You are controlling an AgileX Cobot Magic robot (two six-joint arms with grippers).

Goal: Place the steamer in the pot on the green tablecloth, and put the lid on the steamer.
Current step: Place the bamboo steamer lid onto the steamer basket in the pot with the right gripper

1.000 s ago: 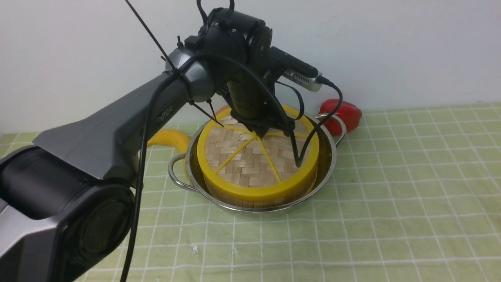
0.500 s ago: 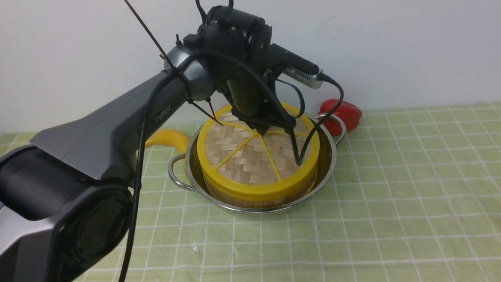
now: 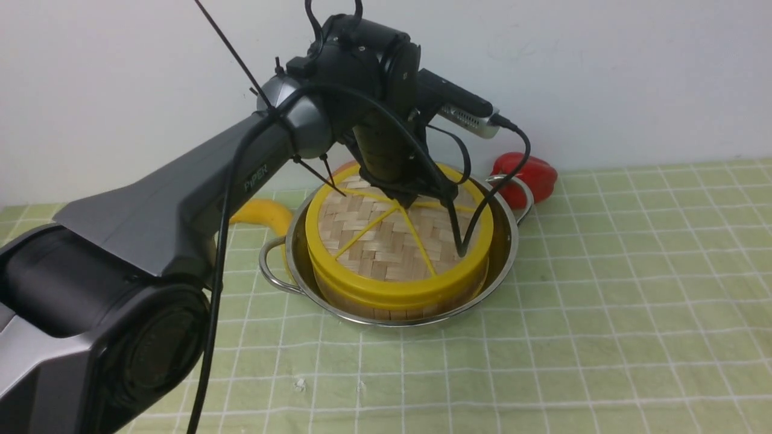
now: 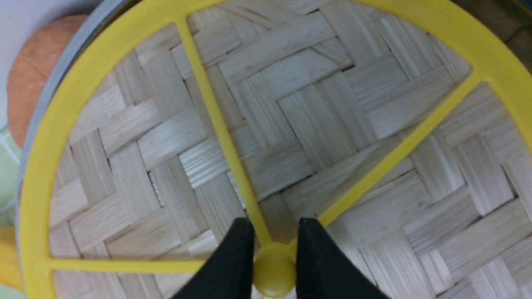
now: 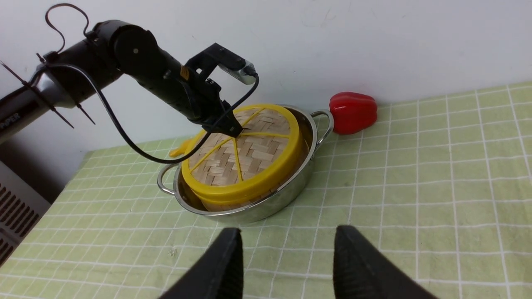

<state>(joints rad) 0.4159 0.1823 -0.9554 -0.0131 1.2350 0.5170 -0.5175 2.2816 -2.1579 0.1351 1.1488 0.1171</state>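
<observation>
Front view: the pot [image 3: 508,253], a shiny steel vessel with two loop handles, contains the steamer [image 3: 386,312], with the lid [image 3: 398,247] over it. Behind the pot, on its right, lies a red pepper [image 3: 534,181]; to its left, a yellow thing [image 3: 263,215]. The pot rests on the green cloth [image 3: 603,301], gridded in white, before a pale wall [image 3: 633,78]. The lid is round, of woven bamboo, with a yellow rim and spokes.

Left wrist view: the left jaws [image 4: 275,238] pinch the lid's yellow knob [image 4: 274,270], where the spokes meet. A rounded orange-brown thing [image 4: 37,74] lies just beside the pot.

Right wrist view: the right jaws [image 5: 287,253] are spread, with nothing between them, well apart from the pot.
</observation>
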